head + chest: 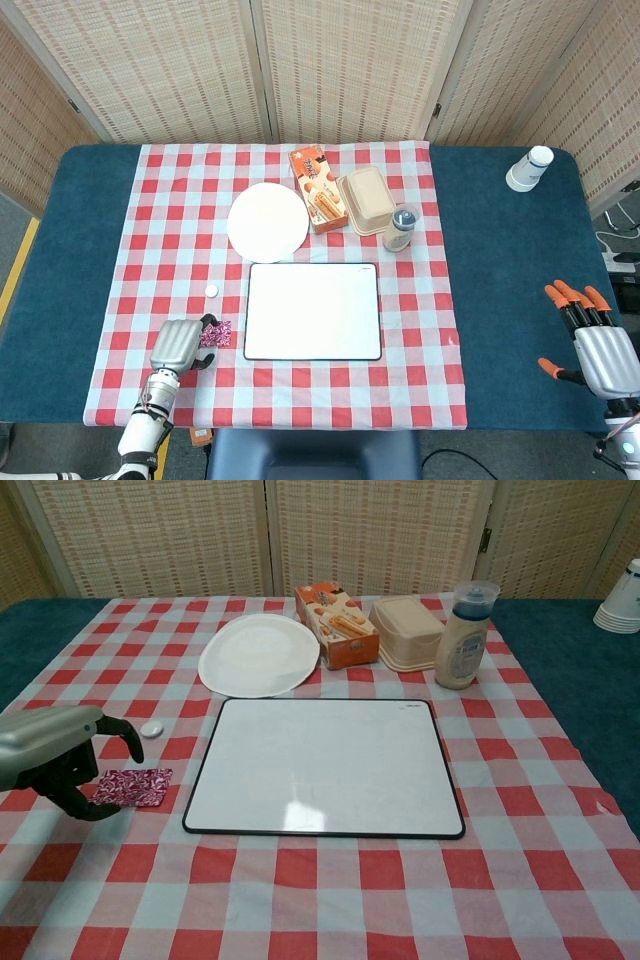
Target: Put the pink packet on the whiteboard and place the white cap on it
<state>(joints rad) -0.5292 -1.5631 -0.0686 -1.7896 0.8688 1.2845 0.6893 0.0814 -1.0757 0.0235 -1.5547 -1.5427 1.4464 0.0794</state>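
The pink packet [216,333] [134,786] lies flat on the checked cloth, just left of the whiteboard [313,311] [325,767]. The small white cap [211,291] [151,729] sits on the cloth a little farther back. My left hand [178,345] [55,760] hovers over the packet's left end, its dark fingers curved to either side of the edge and holding nothing. Far off at the table's right edge, my right hand [598,346] hovers open with its orange-tipped fingers spread.
Behind the whiteboard stand a white plate [268,221], an orange snack box [316,188], a beige lidded container [367,199] and a bottle [401,229]. A stack of paper cups [529,168] stands at the far right on the blue table [500,270].
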